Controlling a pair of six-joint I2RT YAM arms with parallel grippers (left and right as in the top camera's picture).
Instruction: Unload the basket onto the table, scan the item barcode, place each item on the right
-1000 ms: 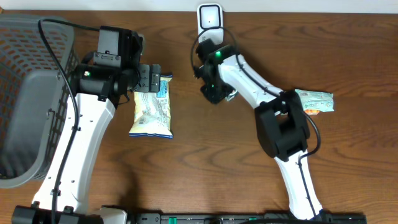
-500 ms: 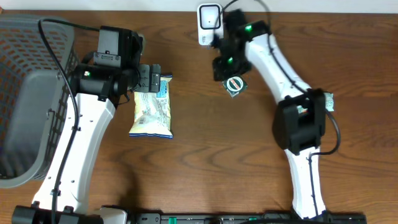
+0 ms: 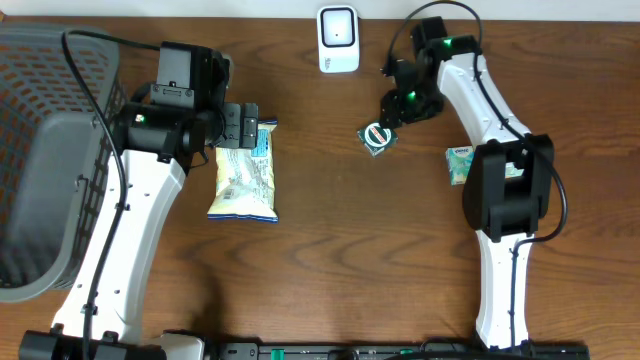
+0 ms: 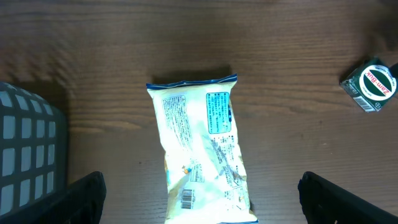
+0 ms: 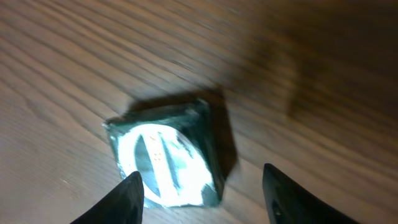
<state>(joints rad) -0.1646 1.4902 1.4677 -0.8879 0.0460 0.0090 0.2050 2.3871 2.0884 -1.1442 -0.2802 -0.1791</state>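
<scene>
Right gripper (image 3: 398, 108) stands released, green box (image 3: 377, 138) lying free at its seven o'clock. Left gripper (image 3: 240, 125) gapes wide over snack bag (image 3: 245, 180).

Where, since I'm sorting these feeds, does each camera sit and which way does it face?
Overhead: above the table, looking straight down on basket, scanner, snack bag, left arm and right arm.
Left wrist: on the left arm, looking down at the snack bag between its own fingers.
Right wrist: on the right arm, close above the green box, its own fingertips at the bottom edge.
Shared: all three show the green box.
</scene>
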